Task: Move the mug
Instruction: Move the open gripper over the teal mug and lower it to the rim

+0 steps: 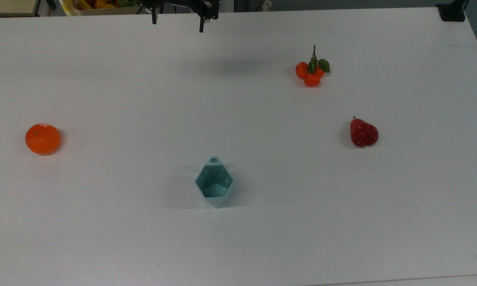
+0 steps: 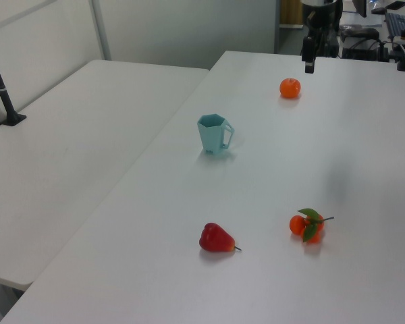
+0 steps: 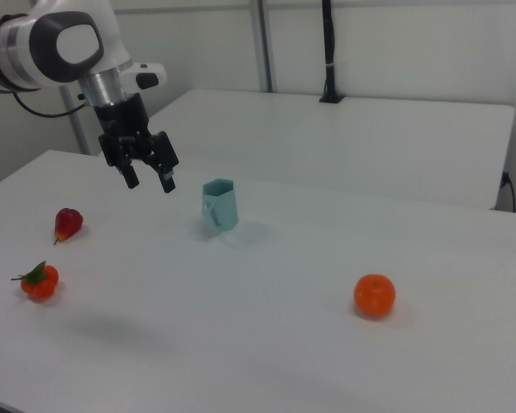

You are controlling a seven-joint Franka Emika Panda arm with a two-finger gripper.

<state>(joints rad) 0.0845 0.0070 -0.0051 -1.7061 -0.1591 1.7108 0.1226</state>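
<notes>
Teal and upright, the mug [image 1: 214, 182] sits alone on the white table [image 1: 238, 238], its hollow showing nothing but bare plastic, tab handle pointing toward the top view's upper edge. Up above hangs the gripper [image 3: 148, 176], fingers spread, nothing between them, well apart from the mug. Orange [image 1: 42, 138] off at the top view's left; red pear-shaped fruit [image 1: 363, 133] and leafy tangerine cluster [image 1: 312, 71] at the top view's right.

The pale teal faceted plastic mug [image 1: 214, 182] stands alone mid-tabletop [image 1: 238, 238], bare white surface on every side. The round orange [image 1: 42, 138], the dark red pear-shaped fruit [image 1: 363, 133] and the leafy tangerine cluster [image 1: 312, 71] sit well apart toward the tabletop edges.
</notes>
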